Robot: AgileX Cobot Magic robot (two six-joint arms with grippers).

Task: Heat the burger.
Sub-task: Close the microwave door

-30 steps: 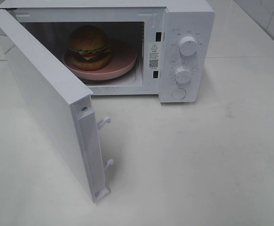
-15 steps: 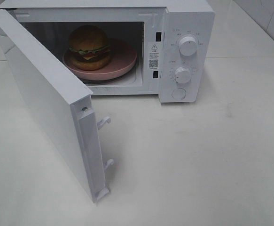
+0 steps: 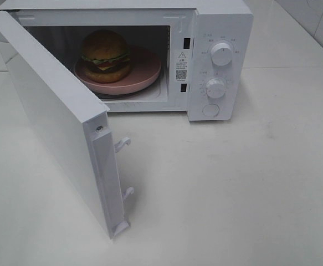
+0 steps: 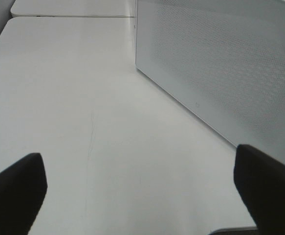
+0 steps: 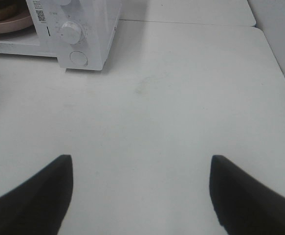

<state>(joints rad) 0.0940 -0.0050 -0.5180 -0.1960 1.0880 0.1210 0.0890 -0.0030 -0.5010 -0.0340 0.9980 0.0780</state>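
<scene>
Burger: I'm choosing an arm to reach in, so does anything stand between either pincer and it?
For the left pincer, the open microwave door stands in between. For the right pincer, nothing visible blocks the way to the burger.

Kitchen-style test bench: white microwave (image 3: 227, 72) on plain white table (image 3: 233, 188) (tiled wall (image 3: 316, 19) behind).

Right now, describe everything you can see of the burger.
The burger is tall and round. It has a glossy golden-brown domed bun on top, a green lettuce frill, a strip of yellow cheese, a dark patty and a bottom bun. It looks whole and stands upright. It sits left of centre on a pink plate inside the microwave, whose door is swung wide open. As far as the views show, only the plate under it touches it.
</scene>
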